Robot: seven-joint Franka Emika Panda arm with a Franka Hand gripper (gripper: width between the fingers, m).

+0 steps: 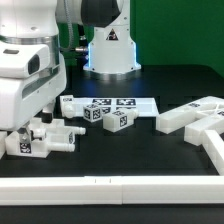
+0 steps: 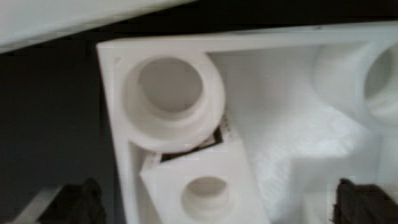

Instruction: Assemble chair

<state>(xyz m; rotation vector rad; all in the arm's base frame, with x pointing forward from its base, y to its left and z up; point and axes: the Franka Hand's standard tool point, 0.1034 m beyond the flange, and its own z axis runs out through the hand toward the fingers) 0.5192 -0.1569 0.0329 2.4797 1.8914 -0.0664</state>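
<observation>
My gripper (image 1: 33,128) is low over a cluster of white chair parts (image 1: 45,136) at the exterior view's front left, and the hand hides part of them. The wrist view is very close on a white chair piece with a large round socket (image 2: 169,85) and a smaller angled block with a hole (image 2: 208,190). The dark fingertips (image 2: 79,203) stand wide apart on either side of that block. My gripper (image 2: 217,206) is open, with nothing clamped. Two small tagged blocks (image 1: 97,113) (image 1: 118,121) lie near the middle. Larger white chair parts (image 1: 195,115) lie at the right.
The marker board (image 1: 135,102) lies flat behind the small blocks. A long white border rail (image 1: 110,185) runs along the front, and another (image 1: 214,150) angles down the right. The robot's base (image 1: 108,45) stands at the back.
</observation>
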